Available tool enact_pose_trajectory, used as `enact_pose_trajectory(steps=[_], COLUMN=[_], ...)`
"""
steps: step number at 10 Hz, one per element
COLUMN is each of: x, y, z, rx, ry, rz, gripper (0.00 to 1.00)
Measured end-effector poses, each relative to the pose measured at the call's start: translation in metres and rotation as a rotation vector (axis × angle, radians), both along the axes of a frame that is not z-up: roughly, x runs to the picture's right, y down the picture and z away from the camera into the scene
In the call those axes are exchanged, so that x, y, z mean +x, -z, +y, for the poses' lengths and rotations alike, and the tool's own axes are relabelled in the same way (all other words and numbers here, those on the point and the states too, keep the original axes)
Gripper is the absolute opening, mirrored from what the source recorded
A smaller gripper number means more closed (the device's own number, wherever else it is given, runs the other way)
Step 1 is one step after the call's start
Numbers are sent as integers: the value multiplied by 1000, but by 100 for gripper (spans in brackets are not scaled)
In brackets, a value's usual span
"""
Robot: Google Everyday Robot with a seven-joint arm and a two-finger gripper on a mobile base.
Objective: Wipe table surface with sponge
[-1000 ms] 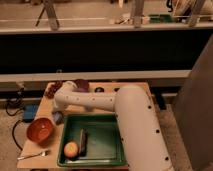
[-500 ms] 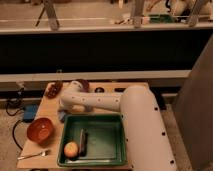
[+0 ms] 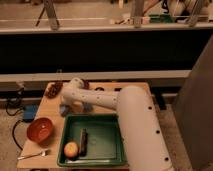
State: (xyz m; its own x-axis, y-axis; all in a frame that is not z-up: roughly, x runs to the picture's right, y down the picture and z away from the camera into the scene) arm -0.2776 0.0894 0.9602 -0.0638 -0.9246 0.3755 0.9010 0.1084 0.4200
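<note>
The gripper [image 3: 66,109] sits low over the table surface [image 3: 50,106], just beyond the far-left corner of the green tray [image 3: 113,125], which takes up the near middle. An orange bowl [image 3: 40,129] and fork [image 3: 34,155] crowd the near left, a dark object [image 3: 52,90] the far-left corner. Bare wood lies between the bowl and that corner.

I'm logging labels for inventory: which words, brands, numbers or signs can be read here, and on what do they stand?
None: no readable text shows anywhere.
The table surface, green tray and orange bowl carry no lettering.
The tool sits low over the table, left of the tray's far corner, also unmarked.
</note>
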Motion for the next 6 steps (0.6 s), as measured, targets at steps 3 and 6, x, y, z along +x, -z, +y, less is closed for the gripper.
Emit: enact_pose_trajectory(steps=[3, 6], x=[-26, -56], y=[-3, 2], z=[-14, -16], rx=[17, 13], ry=[2, 29], rz=[-24, -68], gripper=[0, 0])
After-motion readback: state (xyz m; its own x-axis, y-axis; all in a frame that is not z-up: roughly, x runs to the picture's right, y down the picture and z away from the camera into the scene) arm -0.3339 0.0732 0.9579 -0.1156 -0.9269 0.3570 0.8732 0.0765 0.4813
